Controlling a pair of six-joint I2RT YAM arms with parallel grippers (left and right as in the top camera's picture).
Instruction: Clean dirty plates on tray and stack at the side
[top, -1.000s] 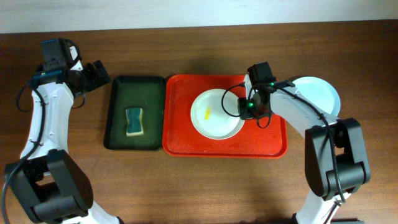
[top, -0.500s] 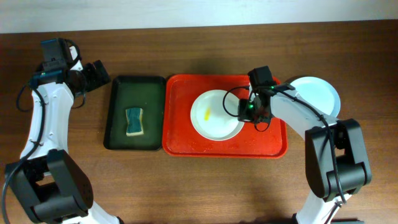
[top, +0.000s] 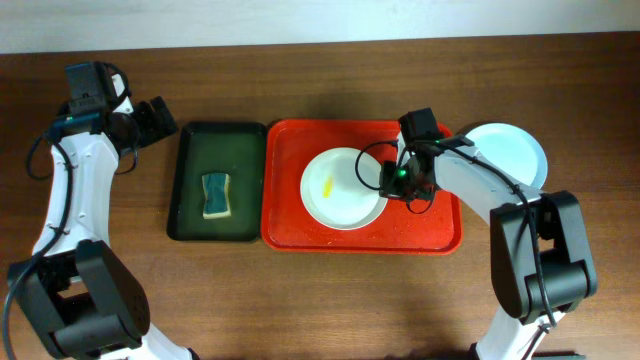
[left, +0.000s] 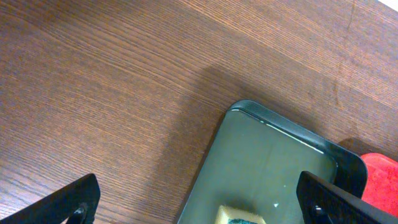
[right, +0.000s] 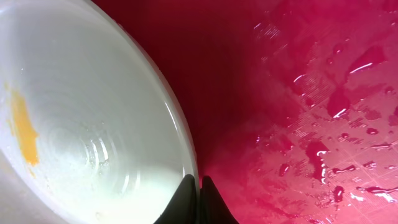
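Observation:
A whitish plate (top: 345, 195) with a yellow smear (top: 328, 186) lies on the red tray (top: 290, 150). My right gripper (top: 388, 181) is shut on its right rim. In the right wrist view the fingers (right: 198, 190) pinch the plate's edge (right: 93, 124) over the wet tray (right: 298, 93). A pale blue plate (top: 512, 150) sits on the table right of the tray. No third plate shows. My left gripper (top: 157, 118) is open and empty, left of the tray, and its fingers (left: 199, 208) spread wide.
A dark green tray (top: 240, 150) stands left of the red tray and holds a yellow-and-green sponge (top: 215, 193). The left wrist view shows that tray's corner (left: 273, 149), the sponge's top (left: 239, 218) and bare wood table (left: 93, 93).
My right gripper has shifted slightly left and toward the front, dragging the smeared plate with it. The left arm has not moved.

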